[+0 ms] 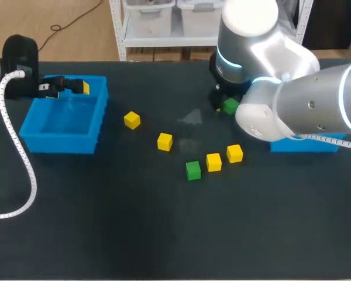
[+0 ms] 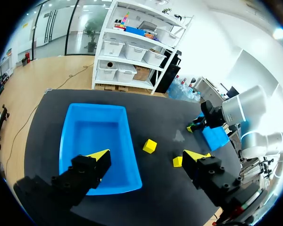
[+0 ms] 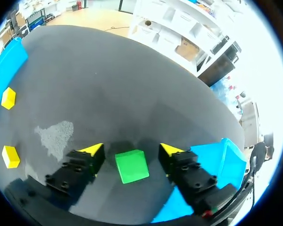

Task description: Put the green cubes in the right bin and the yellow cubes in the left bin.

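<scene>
A green cube (image 3: pixel 132 165) lies on the dark table between the fingers of my right gripper (image 3: pixel 131 151), with a narrow gap on each side; the gripper is open. In the head view this cube (image 1: pixel 230 106) shows just left of my right arm, at the right gripper (image 1: pixel 224 103). A second green cube (image 1: pixel 192 170) lies mid-table beside two yellow cubes (image 1: pixel 213 161) (image 1: pixel 234 153). Two more yellow cubes (image 1: pixel 164 141) (image 1: pixel 131 120) lie further left. My left gripper (image 1: pixel 67 86) hangs open and empty above the left blue bin (image 1: pixel 32 132).
The right blue bin (image 1: pixel 307 145) is mostly hidden under my right arm; its corner (image 3: pixel 219 157) shows beside the right gripper. The left arm's white cable (image 1: pixel 20 158) runs along the table's left side. A pale smudge (image 1: pixel 193 117) marks the table's middle.
</scene>
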Robot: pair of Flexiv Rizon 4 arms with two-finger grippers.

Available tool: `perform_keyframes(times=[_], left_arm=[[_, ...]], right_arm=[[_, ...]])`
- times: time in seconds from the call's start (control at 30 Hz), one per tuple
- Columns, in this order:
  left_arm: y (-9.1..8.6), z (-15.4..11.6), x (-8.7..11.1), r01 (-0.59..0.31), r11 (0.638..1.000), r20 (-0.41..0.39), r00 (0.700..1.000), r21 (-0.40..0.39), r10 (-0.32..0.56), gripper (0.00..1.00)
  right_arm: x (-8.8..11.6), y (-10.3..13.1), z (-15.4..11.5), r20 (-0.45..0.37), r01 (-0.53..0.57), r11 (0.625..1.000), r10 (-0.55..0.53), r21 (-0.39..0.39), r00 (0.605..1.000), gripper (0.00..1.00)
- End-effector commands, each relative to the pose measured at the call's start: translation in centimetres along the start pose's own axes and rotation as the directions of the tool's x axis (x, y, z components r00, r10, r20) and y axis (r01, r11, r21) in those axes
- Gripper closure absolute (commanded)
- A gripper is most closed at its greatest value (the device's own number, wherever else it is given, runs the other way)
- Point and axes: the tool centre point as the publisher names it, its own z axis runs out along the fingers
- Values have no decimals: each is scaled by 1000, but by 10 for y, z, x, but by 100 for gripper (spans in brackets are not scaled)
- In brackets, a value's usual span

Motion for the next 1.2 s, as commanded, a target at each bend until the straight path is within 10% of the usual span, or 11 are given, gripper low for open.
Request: perform_keyframes(times=[0.03,0.63,1.2], left_arm=[[3,1,1,-3,1000,7,1000,13,3,0],[3,1,1,-3,1000,7,1000,13,3,0],[3,1,1,-3,1000,7,1000,13,3,0]], right_arm=[[-4,-1,4,-1,-10,1000,10,6,1000,100],[-4,-9,-10,43,-38,999,38,12,998,100],[8,-57,-112,291,-99,995,94,3,952,100]])
